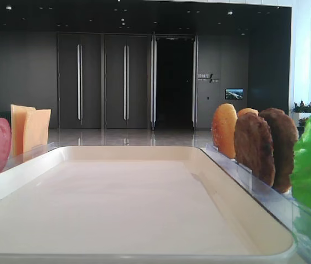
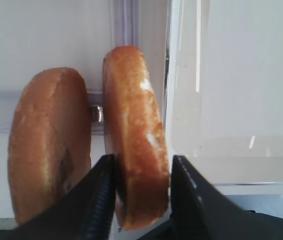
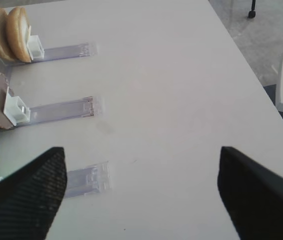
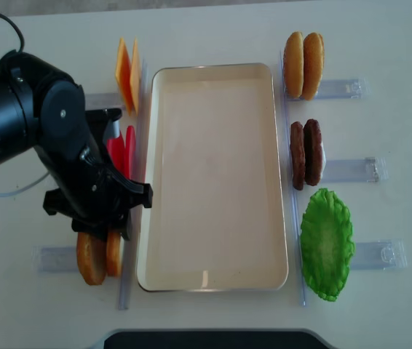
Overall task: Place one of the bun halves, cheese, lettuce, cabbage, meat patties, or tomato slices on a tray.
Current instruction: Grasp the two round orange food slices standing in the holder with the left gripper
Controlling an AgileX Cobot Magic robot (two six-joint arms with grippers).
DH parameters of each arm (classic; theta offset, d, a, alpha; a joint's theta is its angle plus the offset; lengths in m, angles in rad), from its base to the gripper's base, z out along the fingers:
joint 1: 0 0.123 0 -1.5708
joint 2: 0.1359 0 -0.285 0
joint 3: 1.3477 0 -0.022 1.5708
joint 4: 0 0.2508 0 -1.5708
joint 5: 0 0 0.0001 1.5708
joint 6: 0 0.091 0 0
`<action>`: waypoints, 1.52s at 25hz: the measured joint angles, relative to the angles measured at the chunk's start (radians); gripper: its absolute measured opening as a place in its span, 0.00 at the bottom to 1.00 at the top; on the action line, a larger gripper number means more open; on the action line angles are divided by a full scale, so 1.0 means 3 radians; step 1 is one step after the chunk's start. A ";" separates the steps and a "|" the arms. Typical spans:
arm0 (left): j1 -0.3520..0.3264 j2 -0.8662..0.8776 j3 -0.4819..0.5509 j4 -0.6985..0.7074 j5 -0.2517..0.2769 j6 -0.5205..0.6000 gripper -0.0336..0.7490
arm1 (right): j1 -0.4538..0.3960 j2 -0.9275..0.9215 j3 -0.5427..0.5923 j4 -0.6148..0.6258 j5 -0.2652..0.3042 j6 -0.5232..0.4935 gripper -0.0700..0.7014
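White and plain, the bench (image 4: 213, 320) carries a cream tray (image 4: 213, 280) in the middle with clear racks (image 4: 341, 89) along both of its long sides. The step in hand looks like the pickup of a bun half from the near-left rack. The left hand (image 2: 141, 200) has its two black fingers (image 2: 99, 200) on either side of the bun half next to the tray (image 2: 134, 140), close against its faces and apparently gripping it; the bun stands on edge, not yet lifted. Its neighbour (image 2: 49, 145) stands just beside it, outside the fingers. The next move, I judge, calls for a straight lift clear of the rack, then a short carry sideways over the tray rim.

The right hand (image 3: 141, 190) hangs wide apart over bare bench, holding nothing.

By count: four bun halves, two on the left and two at the far right (image 4: 303, 65); two cheese slices (image 4: 126, 73); two meat patties (image 4: 306, 153); one lettuce leaf (image 4: 327, 242). Red tomato slices (image 4: 122, 149) are partly hidden by the left arm, so their number is unclear.
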 joint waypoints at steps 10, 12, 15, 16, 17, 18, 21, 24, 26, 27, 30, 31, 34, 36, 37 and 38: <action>0.0000 0.0000 -0.0002 0.0037 0.0111 0.0097 0.23 | 0.0000 0.0000 0.0000 0.0000 0.0000 0.0000 0.85; 0.0000 0.0000 -0.0002 0.0037 0.0118 0.0100 0.22 | 0.0000 0.0000 0.0000 0.0000 0.0000 0.0000 0.85; 0.0000 -0.0030 -0.0002 0.0037 0.0154 0.0100 0.22 | 0.0000 0.0000 0.0000 0.0000 0.0000 0.0000 0.85; 0.0000 -0.0053 -0.0002 0.0037 0.0179 0.0100 0.22 | 0.0000 0.0000 0.0000 0.0000 0.0000 0.0000 0.85; 0.0000 -0.0089 -0.0007 0.0037 0.0208 0.0100 0.22 | 0.0000 0.0000 0.0000 0.0000 0.0000 0.0000 0.85; 0.0000 -0.0129 -0.0025 0.0033 0.0229 0.0100 0.22 | 0.0000 0.0000 0.0000 0.0000 0.0000 0.0000 0.85; 0.0000 -0.0255 -0.0134 0.0033 0.0331 0.0100 0.22 | 0.0000 0.0000 0.0000 0.0000 0.0000 0.0000 0.85; 0.0000 -0.0375 -0.0288 0.0024 0.0447 0.0100 0.22 | 0.0000 0.0000 0.0000 0.0000 0.0000 0.0000 0.85; -0.0001 -0.0433 -0.0391 0.0060 0.0544 0.0100 0.22 | 0.0000 0.0000 0.0000 0.0000 0.0000 0.0000 0.85; -0.0004 -0.0452 -0.0427 0.0060 0.0574 0.0100 0.22 | 0.0000 0.0000 0.0000 0.0000 0.0000 0.0000 0.85; -0.0004 -0.0492 -0.0508 0.0144 0.0587 0.0100 0.22 | 0.0000 0.0000 0.0000 0.0000 0.0000 0.0000 0.85; -0.0004 -0.0492 -0.0516 0.0156 0.0595 0.0100 0.22 | 0.0000 0.0000 0.0000 0.0000 0.0000 0.0000 0.85; -0.0004 -0.0492 -0.0522 0.0175 0.0587 0.0100 0.22 | 0.0000 0.0000 0.0000 0.0000 0.0000 0.0000 0.85; -0.0004 -0.0492 -0.0522 0.0175 0.0495 0.0100 0.22 | 0.0000 0.0000 0.0000 0.0000 0.0000 0.0000 0.85; -0.0004 -0.0492 -0.0522 0.0162 0.0424 0.0100 0.22 | 0.0000 0.0000 0.0000 0.0000 0.0000 0.0000 0.85; -0.0004 -0.0492 -0.0522 0.0138 0.0358 0.0100 0.22 | 0.0000 0.0000 0.0000 0.0000 0.0000 0.0000 0.85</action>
